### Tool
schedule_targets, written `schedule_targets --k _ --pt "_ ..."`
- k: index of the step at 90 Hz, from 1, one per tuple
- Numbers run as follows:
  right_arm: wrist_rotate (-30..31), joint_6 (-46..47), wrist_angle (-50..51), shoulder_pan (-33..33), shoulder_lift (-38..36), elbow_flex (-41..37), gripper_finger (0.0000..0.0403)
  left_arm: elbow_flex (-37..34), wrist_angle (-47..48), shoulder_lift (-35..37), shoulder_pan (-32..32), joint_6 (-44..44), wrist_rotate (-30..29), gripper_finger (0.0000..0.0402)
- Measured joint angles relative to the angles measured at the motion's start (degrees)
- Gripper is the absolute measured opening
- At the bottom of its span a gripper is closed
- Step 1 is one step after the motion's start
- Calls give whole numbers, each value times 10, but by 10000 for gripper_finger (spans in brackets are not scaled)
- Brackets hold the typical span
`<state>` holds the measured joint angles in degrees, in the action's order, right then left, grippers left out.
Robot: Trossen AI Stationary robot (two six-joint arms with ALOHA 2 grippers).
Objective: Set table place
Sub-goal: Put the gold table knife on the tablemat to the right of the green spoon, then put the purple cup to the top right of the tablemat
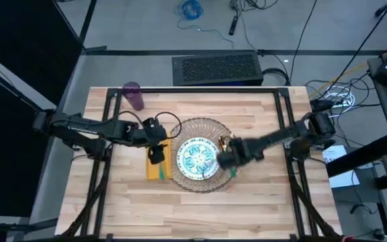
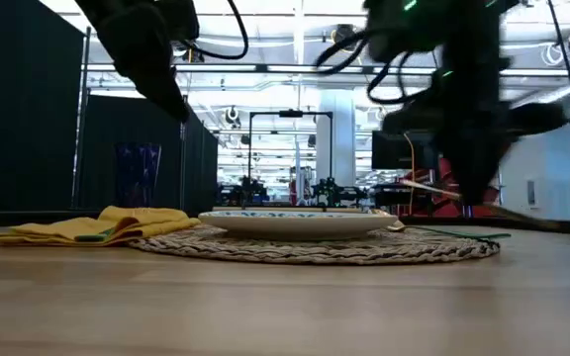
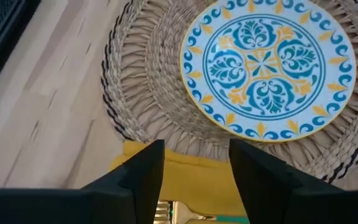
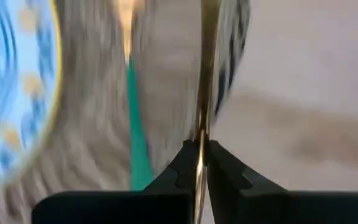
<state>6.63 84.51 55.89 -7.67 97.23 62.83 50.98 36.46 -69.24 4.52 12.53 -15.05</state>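
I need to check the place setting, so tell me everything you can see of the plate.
The plate is small, round and white, likely ceramic, with a teal floral medallion, yellow accents and a blue scroll border. It lies flat and upright at the centre of the woven straw mat, empty. Neither gripper touches it.

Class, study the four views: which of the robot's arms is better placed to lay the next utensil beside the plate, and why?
The right arm. Its gripper is shut on a thin gold utensil over the mat's right edge beside the plate. The left gripper is open above the napkin.
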Motion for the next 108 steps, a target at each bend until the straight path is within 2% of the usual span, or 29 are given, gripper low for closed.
schedule_targets --k 12,25,51,70,108 --pt "-2 -42 -26 47 0 0 0 0 3 0 20 -10 2 166" --pt "-5 -47 -25 65 0 0 0 0 5 0 36 -11 2 166" --pt "-55 -23 -28 35 32 1 0 0 8 0 47 -15 -10 166" --pt "-50 4 -40 17 61 1 2 0 10 0 47 -24 -16 166" --pt "-37 4 -60 25 63 2 109 0 20 0 47 -24 -17 166"
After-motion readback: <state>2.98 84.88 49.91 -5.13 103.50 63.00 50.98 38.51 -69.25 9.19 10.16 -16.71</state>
